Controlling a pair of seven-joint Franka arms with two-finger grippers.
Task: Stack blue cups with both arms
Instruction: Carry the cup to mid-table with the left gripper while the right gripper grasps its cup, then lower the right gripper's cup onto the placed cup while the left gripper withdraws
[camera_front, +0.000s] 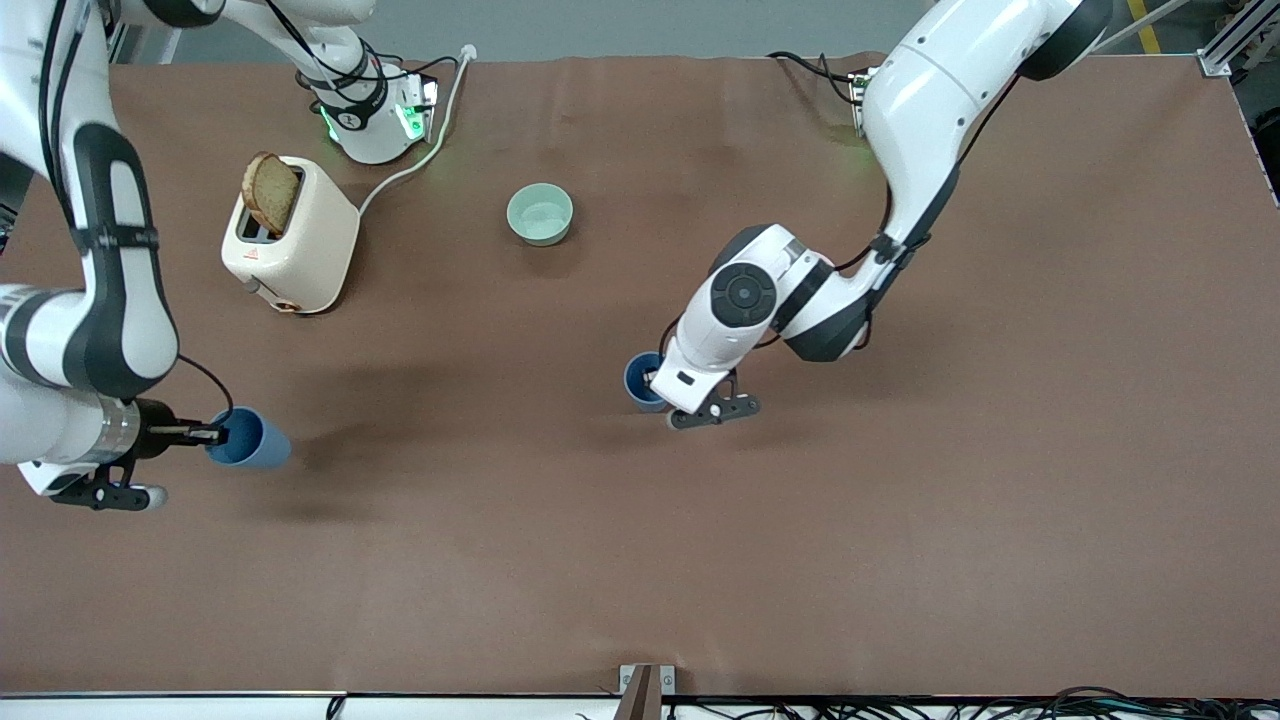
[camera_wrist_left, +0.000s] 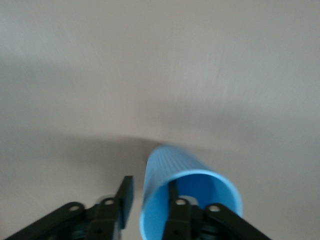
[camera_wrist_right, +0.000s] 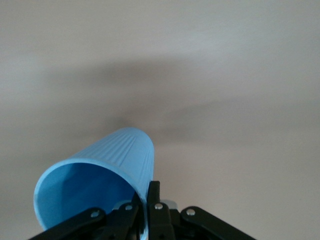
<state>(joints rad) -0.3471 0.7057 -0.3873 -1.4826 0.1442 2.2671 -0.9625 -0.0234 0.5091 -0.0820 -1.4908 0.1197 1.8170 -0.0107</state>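
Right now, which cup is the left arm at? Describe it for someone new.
Find the pale green bowl mid-table. Nearer the front camera stands a blue cup, its wall between the left gripper's open fingers. The other blue cup is tilted in the right gripper.

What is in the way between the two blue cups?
Nothing visible. The right gripper holds one blue cup, the left gripper is open at the other cup, and only bare table shows between them.
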